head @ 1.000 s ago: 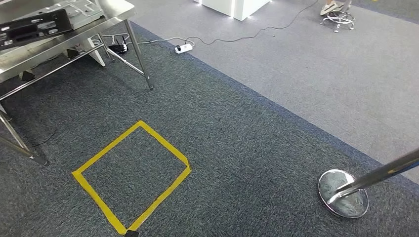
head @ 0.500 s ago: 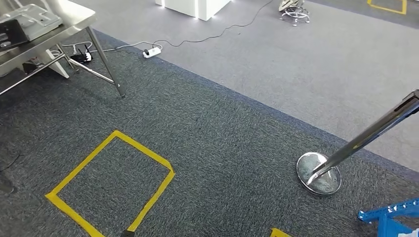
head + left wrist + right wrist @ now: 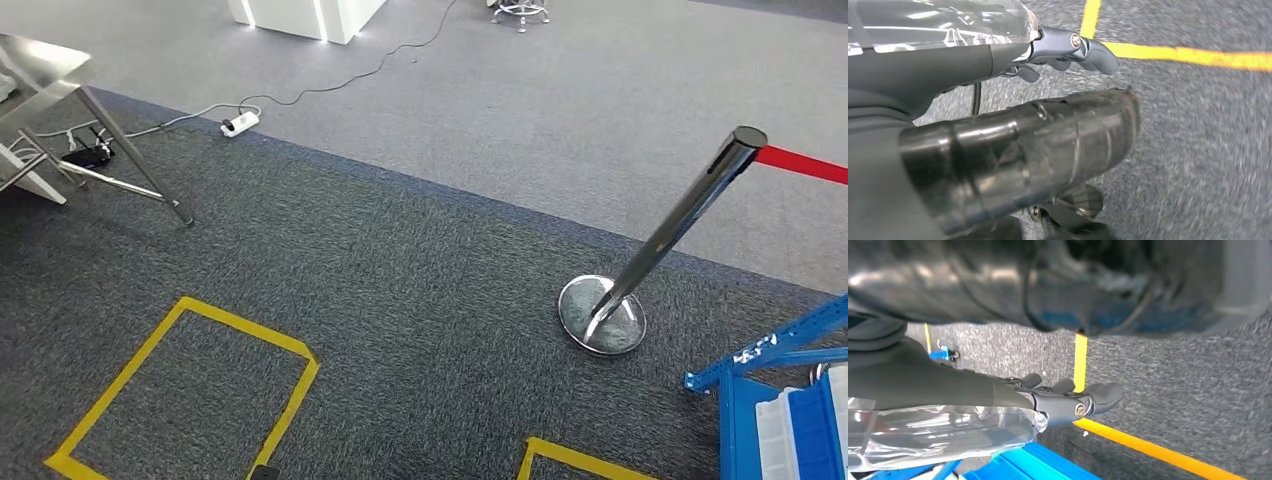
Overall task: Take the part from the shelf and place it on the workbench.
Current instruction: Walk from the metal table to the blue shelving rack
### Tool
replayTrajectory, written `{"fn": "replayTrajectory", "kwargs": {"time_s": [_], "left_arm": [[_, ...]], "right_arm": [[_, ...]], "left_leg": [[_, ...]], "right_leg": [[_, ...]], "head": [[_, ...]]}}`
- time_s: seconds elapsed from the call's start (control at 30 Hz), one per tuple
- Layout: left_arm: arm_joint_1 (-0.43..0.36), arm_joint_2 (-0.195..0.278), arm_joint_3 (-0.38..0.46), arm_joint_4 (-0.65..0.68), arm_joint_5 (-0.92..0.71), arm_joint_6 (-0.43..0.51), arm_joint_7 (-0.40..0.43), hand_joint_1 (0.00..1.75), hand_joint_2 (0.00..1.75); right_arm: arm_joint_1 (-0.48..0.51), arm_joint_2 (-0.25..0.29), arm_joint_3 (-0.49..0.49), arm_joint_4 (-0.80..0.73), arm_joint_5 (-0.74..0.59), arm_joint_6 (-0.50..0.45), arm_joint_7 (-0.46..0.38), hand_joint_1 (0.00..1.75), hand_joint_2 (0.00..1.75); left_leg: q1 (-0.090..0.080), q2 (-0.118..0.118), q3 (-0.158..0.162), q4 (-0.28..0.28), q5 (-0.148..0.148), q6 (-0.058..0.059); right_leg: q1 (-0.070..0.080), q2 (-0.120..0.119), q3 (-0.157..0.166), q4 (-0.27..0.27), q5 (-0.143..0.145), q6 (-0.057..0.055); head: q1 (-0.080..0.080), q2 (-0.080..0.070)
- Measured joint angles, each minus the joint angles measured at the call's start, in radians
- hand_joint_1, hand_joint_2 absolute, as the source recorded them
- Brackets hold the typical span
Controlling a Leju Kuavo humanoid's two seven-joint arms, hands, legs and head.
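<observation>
A blue shelf frame (image 3: 770,358) with blue and white bins (image 3: 800,432) stands at the lower right of the head view. The steel workbench (image 3: 40,62) shows one corner and a leg at the upper left. My left hand (image 3: 1068,50) hangs above the dark carpet with its fingers stretched out and nothing in them. My right hand (image 3: 1068,401) also hangs with its fingers extended and holds nothing; a blue shelf part (image 3: 1038,465) lies close beside it.
A chrome stanchion (image 3: 680,225) with a round base (image 3: 601,315) and a red belt (image 3: 805,165) stands just left of the shelf. Yellow tape squares (image 3: 180,390) mark the carpet. A power strip (image 3: 238,123) and its cable lie near the workbench leg.
The camera has swung to the right: the workbench has slid off to the left edge, and the stanchion has shifted toward the centre, and the blue shelf has come into the picture at the right.
</observation>
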Motion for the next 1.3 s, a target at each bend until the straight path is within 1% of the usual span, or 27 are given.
{"fn": "replayTrajectory", "kwargs": {"time_s": [0.03,0.07,0.1,0.13,0.17,0.23,0.3,0.37,0.43,0.5,0.53,0.57,0.6,0.63,0.67,0.73,0.8,0.87,0.93,1.0,1.03,1.07,1.1,1.13,1.17,1.23,1.3], "left_arm": [[0.002,0.000,0.000,0.000,0.000,0.000,0.000,0.00,0.00],[0.004,0.000,0.000,0.000,-0.001,0.000,0.000,0.00,0.00],[0.006,0.000,0.000,0.000,-0.002,0.000,0.000,0.00,0.00],[0.006,0.000,0.000,0.000,-0.003,0.000,0.000,0.00,0.00],[0.006,0.000,0.000,0.000,-0.005,0.000,0.000,0.00,0.00],[0.005,0.002,0.001,0.000,-0.007,0.000,0.000,0.00,0.00],[0.002,0.003,0.002,0.000,-0.007,-0.001,-0.002,0.00,0.00],[-0.001,0.003,0.002,0.000,-0.007,-0.003,-0.003,0.00,0.00],[-0.001,0.004,0.002,0.000,-0.007,-0.004,-0.003,0.00,0.00],[0.002,0.004,0.004,0.000,-0.007,-0.005,-0.003,0.00,0.00],[0.004,0.005,0.005,0.000,-0.007,-0.005,-0.002,0.00,0.00],[0.005,0.005,0.005,0.000,-0.007,-0.005,-0.001,0.00,0.00],[0.006,0.005,0.006,0.000,-0.007,-0.006,-0.001,0.00,0.00],[0.005,0.005,0.006,0.000,-0.007,-0.006,0.000,0.00,0.00],[0.005,0.005,0.006,0.000,-0.007,-0.007,0.000,0.00,0.00],[0.004,0.005,0.007,0.000,-0.007,-0.007,0.000,0.00,0.00],[0.003,0.006,0.008,0.000,-0.007,-0.007,0.000,0.00,0.00],[0.001,0.006,0.009,0.000,-0.007,-0.008,0.000,0.00,0.00],[-0.001,0.006,0.009,0.000,-0.007,-0.009,0.000,0.00,0.00],[0.000,0.006,0.010,0.000,-0.007,-0.010,0.000,0.00,0.00],[0.002,0.006,0.010,0.000,-0.007,-0.010,0.001,0.00,0.00],[0.004,0.006,0.010,0.000,-0.007,-0.011,0.002,0.00,0.00],[0.006,0.006,0.010,0.000,-0.007,-0.011,0.002,0.00,0.00],[0.007,0.006,0.011,0.000,-0.007,-0.011,0.003,0.00,0.00],[0.007,0.006,0.011,0.000,-0.007,-0.011,0.003,0.00,0.00],[0.007,0.006,0.012,0.000,-0.008,-0.011,0.003,0.00,0.00],[0.006,0.006,0.012,0.000,-0.008,-0.011,0.003,0.00,0.00]], "right_arm": [[0.000,0.000,0.000,0.000,0.000,0.000,0.000,0.00,0.00],[0.000,0.000,0.000,0.000,0.000,0.000,0.001,0.00,0.00],[0.001,0.000,-0.001,0.000,0.000,0.000,0.001,0.00,0.00],[0.001,0.000,-0.001,0.000,0.000,0.000,0.002,0.00,0.00],[0.001,0.000,-0.001,0.000,0.000,0.001,0.002,0.00,0.00],[-0.001,0.001,-0.002,0.000,0.001,0.002,0.002,0.00,0.00],[-0.001,0.002,-0.002,0.000,0.003,0.003,0.002,0.00,0.00],[0.003,0.002,-0.002,0.002,0.007,0.003,0.003,0.00,0.00],[0.004,0.002,-0.002,0.003,0.009,0.003,0.004,0.00,0.00],[0.002,0.002,-0.002,0.003,0.009,0.003,0.005,0.00,0.00],[0.001,0.002,-0.002,0.003,0.009,0.003,0.007,0.00,0.00],[0.000,0.002,-0.002,0.004,0.010,0.003,0.009,0.00,0.00],[0.001,0.002,-0.002,0.004,0.011,0.003,0.011,0.00,0.00],[0.002,0.002,-0.002,0.004,0.012,0.003,0.014,0.00,0.00],[0.002,0.002,-0.002,0.004,0.012,0.004,0.016,0.00,0.00],[0.001,0.002,-0.002,0.004,0.014,0.004,0.018,0.00,0.00],[-0.001,0.002,-0.002,0.004,0.017,0.004,0.018,0.00,0.00],[0.000,0.003,-0.002,0.004,0.020,0.004,0.018,0.00,0.00],[0.000,0.004,-0.002,0.004,0.022,0.005,0.019,0.00,0.00],[-0.002,0.005,-0.002,0.004,0.023,0.006,0.021,0.00,0.00],[-0.003,0.005,-0.003,0.004,0.024,0.008,0.022,0.00,0.00],[-0.002,0.005,-0.003,0.004,0.024,0.009,0.023,0.00,0.00],[-0.002,0.005,-0.003,0.004,0.025,0.011,0.024,0.00,0.00],[-0.001,0.005,-0.003,0.004,0.026,0.012,0.026,0.00,0.00],[0.000,0.005,-0.003,0.005,0.026,0.014,0.027,0.00,0.00],[-0.001,0.005,-0.003,0.004,0.026,0.017,0.027,0.00,0.00],[-0.002,0.005,-0.003,0.004,0.027,0.018,0.027,0.00,0.00]], "left_leg": [[0.000,-0.008,-0.034,0.068,-0.024,0.001],[0.000,-0.012,-0.057,0.111,-0.029,0.002],[0.000,-0.013,-0.062,0.112,-0.012,0.005],[0.000,-0.017,-0.048,0.071,0.024,0.009],[0.000,-0.029,-0.022,0.002,0.068,0.013],[0.000,-0.070,0.025,-0.121,0.123,0.020],[-0.003,-0.089,0.036,-0.160,0.130,0.024],[-0.003,-0.070,0.040,-0.169,0.137,0.032],[-0.001,-0.046,0.045,-0.182,0.149,0.046],[-0.003,-0.018,0.045,-0.187,0.152,0.054],[-0.005,-0.003,0.043,-0.186,0.152,0.056],[-0.006,0.011,0.043,-0.186,0.151,0.056],[-0.007,0.025,0.043,-0.186,0.149,0.055],[-0.007,0.037,0.044,-0.185,0.148,0.054],[-0.007,0.048,0.046,-0.184,0.145,0.052],[-0.011,0.067,0.050,-0.181,0.137,0.043],[-0.015,0.083,0.054,-0.178,0.131,0.032],[-0.013,0.095,0.059,-0.177,0.126,0.021],[-0.008,0.064,0.050,-0.145,0.098,0.012],[-0.003,0.012,0.001,-0.035,0.034,0.006],[-0.002,-0.003,-0.032,0.036,0.003,0.005],[-0.002,-0.009,-0.060,0.092,-0.013,0.003],[-0.002,-0.012,-0.074,0.114,-0.009,0.003],[-0.001,-0.013,-0.069,0.097,0.016,0.004],[-0.001,-0.020,-0.048,0.043,0.056,0.006],[0.001,-0.066,0.003,-0.090,0.122,0.012],[0.001,-0.101,0.025,-0.152,0.139,0.017]], "right_leg": [[0.002,0.013,-0.001,0.001,0.000,-0.002],[0.005,0.028,-0.001,0.002,0.001,-0.003],[0.006,0.043,0.000,0.003,0.001,-0.003],[0.007,0.059,0.000,0.005,0.000,-0.002],[0.007,0.074,0.000,0.007,0.000,-0.002],[0.008,0.099,-0.004,0.013,0.000,0.003],[0.007,0.118,-0.011,0.014,0.003,0.015],[0.004,0.126,-0.015,0.013,0.007,0.028],[0.007,0.083,-0.034,0.051,-0.021,0.036],[0.007,0.028,-0.088,0.165,-0.087,0.042],[0.005,0.017,-0.119,0.230,-0.115,0.045],[0.004,0.013,-0.139,0.274,-0.128,0.048],[0.002,0.009,-0.141,0.284,-0.123,0.051],[0.001,0.004,-0.122,0.251,-0.100,0.052],[0.000,-0.008,-0.085,0.187,-0.067,0.052],[0.003,-0.049,-0.014,0.057,-0.020,0.044],[0.011,-0.065,0.007,0.011,-0.013,0.031],[0.011,-0.043,0.005,0.008,-0.009,0.018],[0.007,-0.024,0.008,0.000,-0.003,0.004],[0.005,-0.003,0.007,-0.004,0.002,-0.005],[0.006,0.009,0.006,-0.003,0.002,-0.007],[0.007,0.023,0.005,-0.003,0.003,-0.008],[0.008,0.038,0.005,-0.001,0.003,-0.008],[0.008,0.053,0.005,0.001,0.002,-0.008],[0.008,0.067,0.006,0.004,0.002,-0.007],[0.007,0.093,0.002,0.012,-0.001,-0.001],[0.007,0.115,-0.007,0.017,0.000,0.011]], "head": [[0.000,0.000],[0.000,0.000],[0.000,0.000],[0.000,0.000],[0.000,0.000],[0.000,0.000],[0.000,0.000],[0.000,0.000],[0.001,0.000],[0.002,0.000],[0.002,0.000],[0.002,0.000],[0.002,0.000],[0.002,0.000],[0.002,0.000],[0.002,0.000],[0.001,0.000],[0.001,0.000],[0.001,0.000],[0.000,0.000],[0.000,0.000],[0.000,0.000],[0.000,0.000],[0.000,0.000],[0.000,0.000],[0.001,0.000],[0.001,0.000]]}}
